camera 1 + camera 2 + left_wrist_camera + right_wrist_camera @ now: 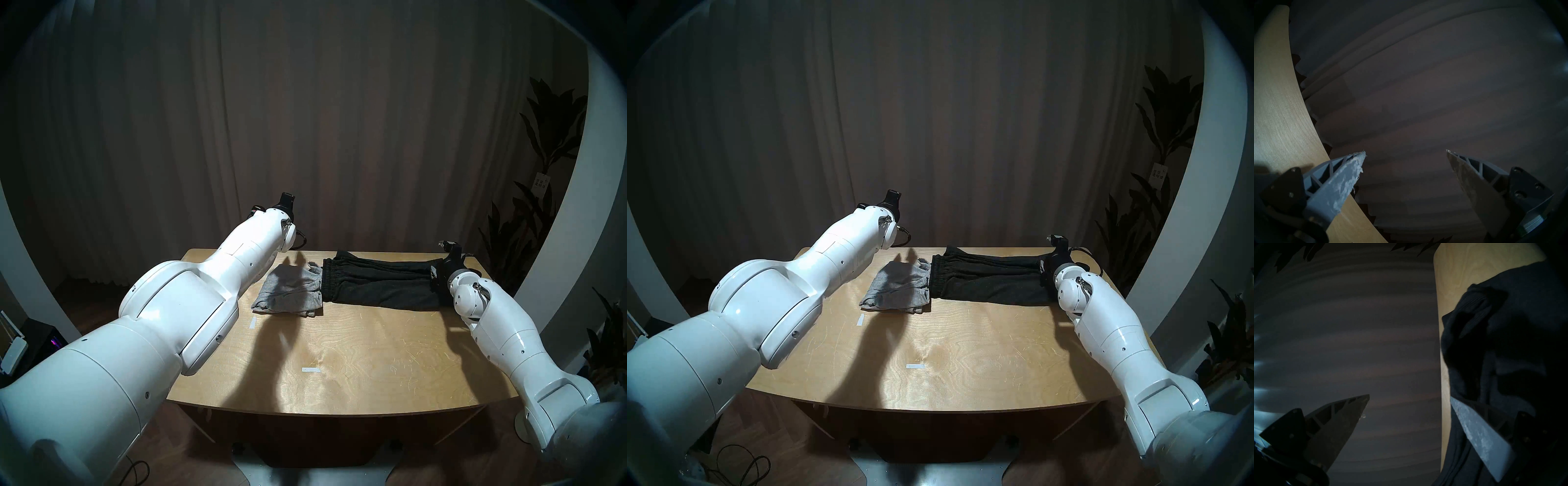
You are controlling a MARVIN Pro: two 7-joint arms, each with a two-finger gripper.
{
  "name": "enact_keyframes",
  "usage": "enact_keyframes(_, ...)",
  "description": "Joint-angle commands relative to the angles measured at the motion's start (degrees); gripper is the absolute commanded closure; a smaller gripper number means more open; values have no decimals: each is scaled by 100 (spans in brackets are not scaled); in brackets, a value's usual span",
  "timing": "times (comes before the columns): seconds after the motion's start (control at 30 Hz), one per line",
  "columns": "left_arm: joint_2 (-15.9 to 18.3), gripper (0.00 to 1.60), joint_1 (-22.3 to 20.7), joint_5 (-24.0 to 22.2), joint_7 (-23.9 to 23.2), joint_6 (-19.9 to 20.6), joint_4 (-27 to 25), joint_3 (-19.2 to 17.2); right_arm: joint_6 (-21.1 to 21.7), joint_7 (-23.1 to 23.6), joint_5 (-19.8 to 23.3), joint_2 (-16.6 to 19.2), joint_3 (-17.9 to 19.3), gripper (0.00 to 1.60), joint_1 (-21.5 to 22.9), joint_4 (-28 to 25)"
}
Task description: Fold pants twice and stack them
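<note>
The thick black shorts [376, 286] lie lengthwise along the far side of the pale wooden table [356, 356], apparently folded once, waistband touching the smaller folded heather-grey knit shorts [288, 295]. The second fold looks next: it calls for pinching the leg end and carrying it to the waistband. The right gripper [1409, 398] stands wide and empty at that end; the left gripper [1405, 151], likewise wide, faces the curtain. The head views show parts of both grippers.
</note>
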Motion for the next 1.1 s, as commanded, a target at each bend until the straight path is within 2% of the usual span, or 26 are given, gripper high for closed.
enact_keyframes(0.0,131,0,-38,23,-180,-116,-277,-36,-175,124,-24,197,143,0,-325,-515)
enact_keyframes(0.23,280,0,133,41,-255,-246,-471,-87,-409,183,-64,274,284,0,-573,-841)
enact_keyframes(0.57,430,0,503,49,-388,-422,-1011,-147,-820,205,-170,177,348,0,-714,-1140)
enact_keyframes(1.07,759,0,1209,107,-522,-755,-2195,-221,-1263,83,-401,-76,214,0,-297,-753)
